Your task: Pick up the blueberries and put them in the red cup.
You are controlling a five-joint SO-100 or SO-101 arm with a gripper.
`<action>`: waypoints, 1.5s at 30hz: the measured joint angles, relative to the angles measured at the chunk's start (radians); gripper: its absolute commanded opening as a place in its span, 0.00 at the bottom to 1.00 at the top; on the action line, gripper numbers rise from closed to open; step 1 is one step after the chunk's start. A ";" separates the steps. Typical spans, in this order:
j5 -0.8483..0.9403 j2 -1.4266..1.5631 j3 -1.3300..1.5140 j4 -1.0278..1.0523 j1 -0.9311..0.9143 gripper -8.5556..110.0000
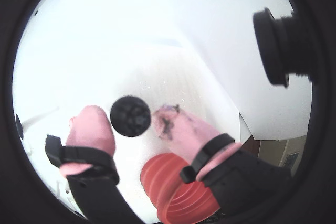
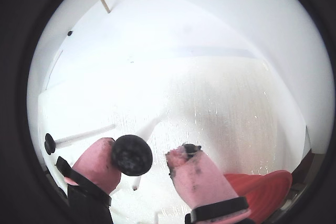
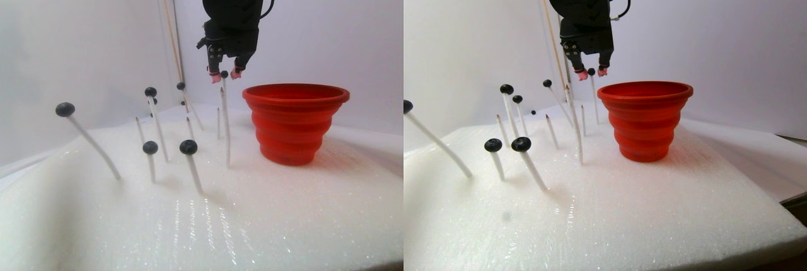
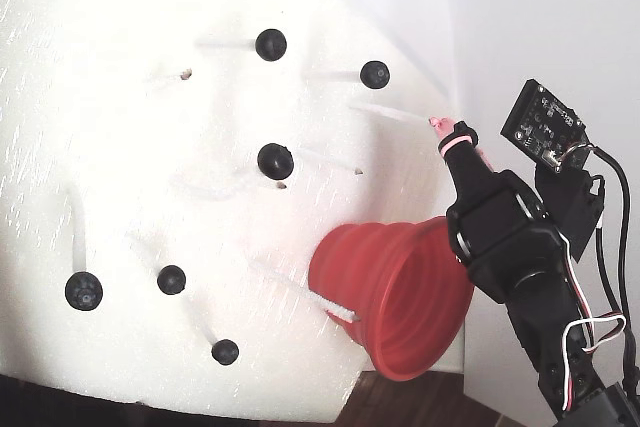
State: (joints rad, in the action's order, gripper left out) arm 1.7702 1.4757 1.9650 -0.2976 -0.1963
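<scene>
I see my end effector point(image 1: 140, 121) raised above the white foam pad point(image 3: 265, 220), its pink fingertips point(image 2: 100, 163) parted around one blueberry point(image 1: 130, 116). The berry touches the left tip in a wrist view; whether the right tip touches it I cannot tell. The red cup point(image 3: 295, 121) stands just below and beside the end effector. The other blueberries point(image 3: 188, 147) sit on white sticks point(image 3: 94, 148), lower and further off.

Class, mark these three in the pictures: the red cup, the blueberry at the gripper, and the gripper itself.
red cup point(image 3: 295, 123): stereo pair view, on its ribbed outer wall.
blueberry point(image 1: 130, 116): a wrist view, on the middle of the dark ball.
gripper point(image 1: 132, 125): a wrist view, midway between the pink fingertips.
</scene>
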 measured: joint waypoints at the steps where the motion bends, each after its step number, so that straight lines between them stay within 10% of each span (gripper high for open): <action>1: 0.000 0.000 0.000 -0.005 0.000 0.21; 45: -0.032 -0.021 0.000 -0.060 0.012 0.17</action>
State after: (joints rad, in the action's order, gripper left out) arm 1.7380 1.4542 1.9650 -0.3574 -0.1841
